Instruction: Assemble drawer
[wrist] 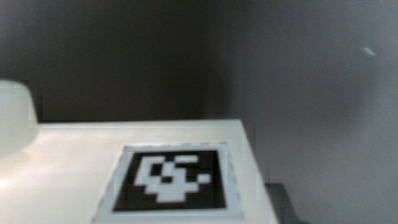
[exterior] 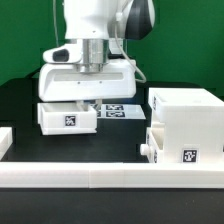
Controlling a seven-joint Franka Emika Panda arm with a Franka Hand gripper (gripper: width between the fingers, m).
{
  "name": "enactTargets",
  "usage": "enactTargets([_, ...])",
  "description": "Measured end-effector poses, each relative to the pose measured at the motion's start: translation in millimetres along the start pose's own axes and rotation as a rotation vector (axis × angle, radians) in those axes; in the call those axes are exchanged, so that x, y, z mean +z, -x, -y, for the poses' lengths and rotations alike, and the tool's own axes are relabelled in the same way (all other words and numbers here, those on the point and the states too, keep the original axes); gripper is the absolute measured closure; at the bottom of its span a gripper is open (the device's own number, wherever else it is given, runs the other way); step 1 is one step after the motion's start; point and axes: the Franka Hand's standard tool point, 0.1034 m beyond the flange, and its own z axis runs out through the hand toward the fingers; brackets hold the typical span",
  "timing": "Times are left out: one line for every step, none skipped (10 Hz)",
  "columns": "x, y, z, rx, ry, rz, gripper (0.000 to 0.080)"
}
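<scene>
A small white drawer tray (exterior: 68, 118) with a square tag lies on the dark table at the exterior view's left. My gripper (exterior: 82, 104) has closed on it; the wide white hand sits just above the tray and hides the fingertips. The wrist view shows the tray's white face (wrist: 178, 140) and its tag (wrist: 169, 182), very close; no fingers show clearly there. The tall boxy housing (exterior: 186, 112) stands at the exterior view's right. A lower white tagged part (exterior: 186, 152) is against its front; I cannot tell if it is the other tray.
The marker board (exterior: 122, 110) lies flat behind the tray, between it and the housing. A low white border rail (exterior: 100, 180) runs along the table's front and turns up the left side (exterior: 5, 140). A green wall stands behind.
</scene>
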Motion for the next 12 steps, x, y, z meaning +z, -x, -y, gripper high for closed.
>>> enactTargets([-9.5,-11.2,10.1,-0.033,-0.003,-0.005,0.0758])
enactTargets([-19.4,-25.4,16.2,-0.073,-0.010,-0.005,0.0758])
enactTargets([-26.3,-41.3,16.9,-0.117,-0.015,-0.007,0.0758])
enactTargets([-28.7,-52.0,14.0,-0.157,-0.024,0.004,0.0758])
enactTargets([-31.0,-62.6,12.6,-0.184,-0.036,0.018,0.0758])
enactTargets([-31.9,-66.2,11.2,-0.204,-0.035,0.013,0.0758])
enactTargets([-30.3,-62.9,12.0,-0.213,-0.036,0.017,0.0758])
enactTargets([-30.1,-62.8,11.9,-0.234,-0.036,0.018,0.0758])
enactTargets([-30.1,-62.5,11.4,-0.298,-0.037,0.017,0.0758])
enactTargets([-28.9,-61.9,8.7,-0.421,-0.038,0.022,0.0758])
enactTargets([-26.1,-64.0,2.2,-0.561,-0.046,0.036,0.0758])
enactTargets([-24.3,-72.2,0.2,-0.669,-0.047,0.049,0.0758])
